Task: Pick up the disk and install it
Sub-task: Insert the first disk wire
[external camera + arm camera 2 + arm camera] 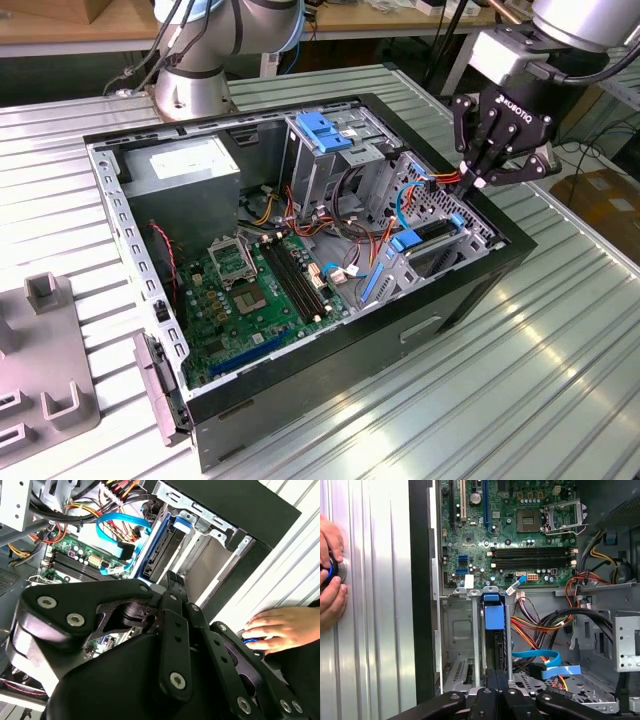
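Exterior view: disk (432, 231) seemingly below claw (470, 182).

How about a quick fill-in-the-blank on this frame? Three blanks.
1. The disk stands in the drive cage, its end tab coloured ___.
2. The gripper hangs over the ___ in that cage.
3. A person's hand lies outside the computer case, on the ribbed metal ___.
Missing words: blue; disk; table.

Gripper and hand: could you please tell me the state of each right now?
Gripper: shut, holding nothing visible.
Person's hand: wrapped around a small round object on the table.
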Available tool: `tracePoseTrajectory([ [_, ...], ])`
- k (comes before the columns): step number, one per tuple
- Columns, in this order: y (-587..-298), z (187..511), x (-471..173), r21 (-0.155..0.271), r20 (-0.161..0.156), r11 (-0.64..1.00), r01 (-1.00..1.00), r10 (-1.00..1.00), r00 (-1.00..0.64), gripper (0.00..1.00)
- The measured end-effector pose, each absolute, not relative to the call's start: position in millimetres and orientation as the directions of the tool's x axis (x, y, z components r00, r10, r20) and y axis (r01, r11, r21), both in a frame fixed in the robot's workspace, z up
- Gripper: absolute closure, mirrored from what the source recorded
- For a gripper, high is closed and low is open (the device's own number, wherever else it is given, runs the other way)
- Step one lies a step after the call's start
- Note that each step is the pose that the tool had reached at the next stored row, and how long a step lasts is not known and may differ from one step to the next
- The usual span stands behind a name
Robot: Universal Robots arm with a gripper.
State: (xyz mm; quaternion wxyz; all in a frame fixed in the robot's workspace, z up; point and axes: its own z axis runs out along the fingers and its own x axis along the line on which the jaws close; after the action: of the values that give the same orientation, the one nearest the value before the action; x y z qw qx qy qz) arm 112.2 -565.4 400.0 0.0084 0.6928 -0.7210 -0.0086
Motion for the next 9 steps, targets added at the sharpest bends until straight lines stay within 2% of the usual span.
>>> tracePoseTrajectory([
  [9,-563.7,400.2,118.3,0.021,0.001,-0.049,-0.999,-0.999,0.049,0.9],
])
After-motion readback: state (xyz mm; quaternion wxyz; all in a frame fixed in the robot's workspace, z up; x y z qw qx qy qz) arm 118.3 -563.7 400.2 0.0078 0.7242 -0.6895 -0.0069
